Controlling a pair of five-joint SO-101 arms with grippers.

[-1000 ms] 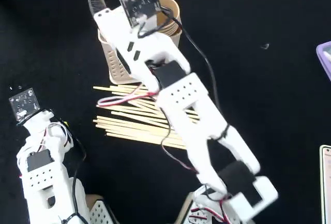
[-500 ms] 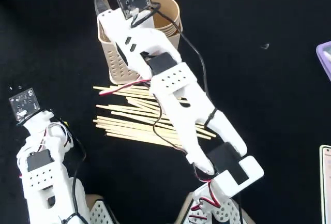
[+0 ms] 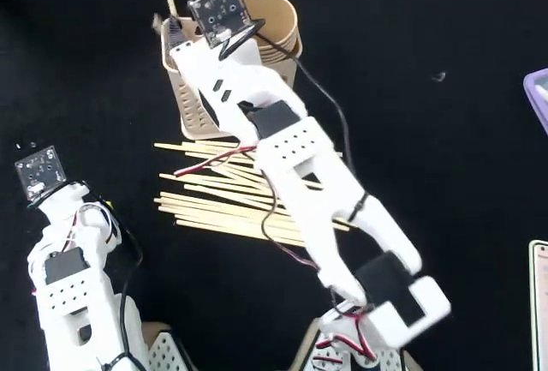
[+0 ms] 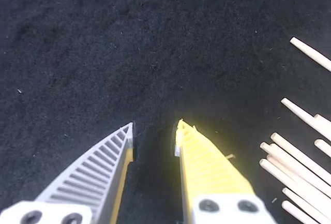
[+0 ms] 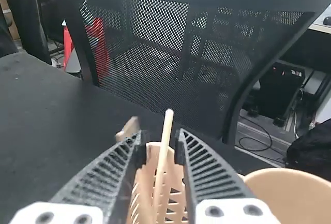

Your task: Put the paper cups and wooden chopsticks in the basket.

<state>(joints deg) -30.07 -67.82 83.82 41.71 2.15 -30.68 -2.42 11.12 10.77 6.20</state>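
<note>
Chopstick [image 5: 164, 136] of pale wood stands almost upright between my right fingers [image 5: 183, 144], its long axis near vertical, blunt top end up and its lower end down inside the slotted beige basket [image 3: 184, 101]. It is a light, stiff, smooth stick, so I judge it would pivot or slip in a loose hold; the best place to take one is around mid-length, squarely across its width. My right fingers stand a little apart, wider than the stick, which leans nearer one of them, so I judge it is not pinched. Nested paper cups [image 3: 278, 24] sit inside the basket. On the black worktop [image 3: 445, 174] the loose chopsticks [image 3: 231, 204] lie flat in a rough heap, mostly running crosswise. My left fingers [image 4: 187, 141] are spread and holding nothing, low over bare worktop beside those stick ends.
</note>
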